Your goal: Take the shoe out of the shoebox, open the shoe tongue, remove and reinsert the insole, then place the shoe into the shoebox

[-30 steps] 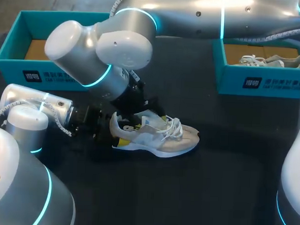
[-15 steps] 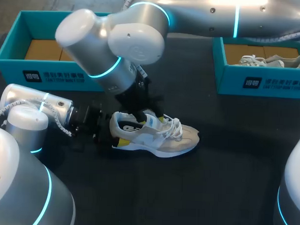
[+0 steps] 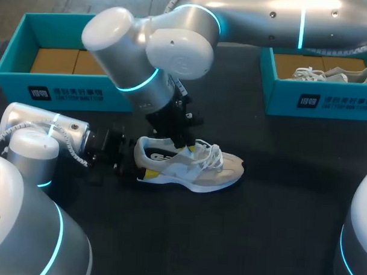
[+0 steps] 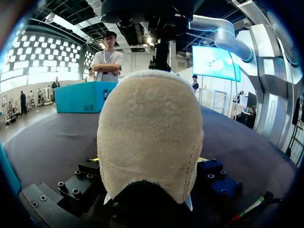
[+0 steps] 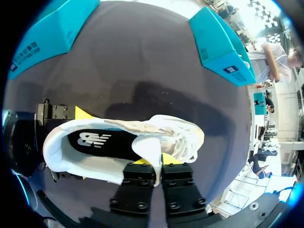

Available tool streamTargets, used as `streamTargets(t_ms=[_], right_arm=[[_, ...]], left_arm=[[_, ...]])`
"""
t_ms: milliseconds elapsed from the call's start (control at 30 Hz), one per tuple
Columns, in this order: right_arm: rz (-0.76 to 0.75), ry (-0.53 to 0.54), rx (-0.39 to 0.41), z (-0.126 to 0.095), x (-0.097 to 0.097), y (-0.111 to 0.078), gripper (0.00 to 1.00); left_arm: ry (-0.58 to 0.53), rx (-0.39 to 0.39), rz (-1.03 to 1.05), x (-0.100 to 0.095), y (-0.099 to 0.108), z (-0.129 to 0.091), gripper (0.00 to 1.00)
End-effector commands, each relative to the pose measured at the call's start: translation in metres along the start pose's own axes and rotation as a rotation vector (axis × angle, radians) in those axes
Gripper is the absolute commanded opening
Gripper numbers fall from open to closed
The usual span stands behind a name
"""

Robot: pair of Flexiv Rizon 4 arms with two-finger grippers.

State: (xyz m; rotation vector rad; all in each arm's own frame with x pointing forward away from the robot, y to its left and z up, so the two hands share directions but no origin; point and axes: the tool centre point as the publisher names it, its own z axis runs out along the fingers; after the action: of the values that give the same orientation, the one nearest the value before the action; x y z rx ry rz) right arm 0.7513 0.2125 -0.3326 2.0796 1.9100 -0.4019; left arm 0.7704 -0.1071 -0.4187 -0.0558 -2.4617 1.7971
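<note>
My right gripper (image 5: 156, 164) is nearly closed, its yellow tips pinching the soft white tongue (image 5: 148, 147) of the beige-and-white suede and mesh sneaker (image 3: 194, 168) and holding it up from the opening. Under the lifted tongue I can see a smooth black insole (image 5: 102, 141) with a white mark lying flat inside the padded white collar. My left gripper (image 4: 148, 159) clamps the rounded, fuzzy tan heel from both sides, black finger blocks flanking it low against the tabletop (image 3: 259, 224).

The sneaker stands upright on its sole near the middle of the tabletop, with its toe pointing towards my right side and loose white laces (image 3: 213, 155) bunched over the forefoot.

The tabletop is a dark, matte, slightly speckled sheet. At its far left sits a teal cardboard shoebox (image 3: 14, 59) showing a plain brown floor. At the far right, a second teal shoebox (image 3: 317, 103) holds another pale sneaker (image 3: 330, 74). Both boxes are well apart from the shoe I am holding.
</note>
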Motion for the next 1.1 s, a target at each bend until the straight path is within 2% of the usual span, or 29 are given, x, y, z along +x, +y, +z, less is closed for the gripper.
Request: streamTargets(t_ms=[33,300,500,633,1100], right_arm=[[0.613,0.04,0.011,0.001,-0.008,-0.005,0.0],[0.534,0.265,0.063,0.01,-0.033,-0.003,0.0],[0.471,0.421,0.051,0.014,-0.056,-0.005,0.0],[0.42,0.547,0.015,0.018,-0.07,-0.006,0.0],[0.376,0.806,-0.034,0.037,-0.101,-0.004,0.0]], left_arm=[[0.0,-0.003,-0.001,0.0,0.002,0.001,0.0],[0.0,-0.003,-0.001,0.0,0.002,0.001,0.0],[0.0,-0.003,-0.001,0.0,0.002,0.001,0.0],[0.0,-0.003,-0.001,0.0,0.002,0.001,0.0],[0.0,-0.003,-0.001,0.0,0.002,0.001,0.0]])
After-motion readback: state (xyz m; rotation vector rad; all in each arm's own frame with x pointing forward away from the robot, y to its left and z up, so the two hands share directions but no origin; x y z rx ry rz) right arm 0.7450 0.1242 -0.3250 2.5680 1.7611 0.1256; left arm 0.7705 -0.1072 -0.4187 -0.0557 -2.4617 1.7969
